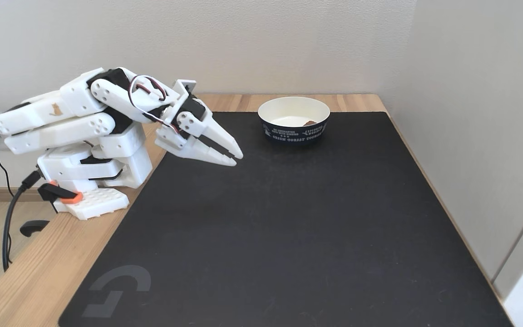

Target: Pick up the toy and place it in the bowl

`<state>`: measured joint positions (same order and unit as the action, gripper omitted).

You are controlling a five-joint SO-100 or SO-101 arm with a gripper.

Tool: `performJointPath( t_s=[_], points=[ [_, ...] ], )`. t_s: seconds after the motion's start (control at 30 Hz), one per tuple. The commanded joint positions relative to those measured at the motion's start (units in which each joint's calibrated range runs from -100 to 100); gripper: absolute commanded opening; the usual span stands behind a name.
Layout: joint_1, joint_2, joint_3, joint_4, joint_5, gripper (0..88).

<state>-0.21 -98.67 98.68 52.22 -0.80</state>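
toy [309, 122] lies inside bowl [293, 119], far side of black mat [288, 218] | gripper [238, 158] jaws closed, empty, hanging over mat's far-left, well apart from bowl | arm folded low by its base, looks parked | judgement: placement done

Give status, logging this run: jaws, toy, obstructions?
Gripper shut, empty, folded near base. Toy inside bowl. Black mat between them bare.
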Motion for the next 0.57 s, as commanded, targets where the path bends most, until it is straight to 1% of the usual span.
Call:
performJointPath(
  t_s=[0.0, 0.23, 0.33, 0.53],
  points=[
    [0.1, -0.5, 0.8, 0.7, -0.2, 2.6],
    [0.1, -0.5, 0.7, 1.3, -0.6, 2.6],
    [0.2, -0.5, 0.0, 3.2, -2.9, 2.4],
    [0.2, -0.5, -0.1, 3.5, -2.8, 2.4]
  ],
)
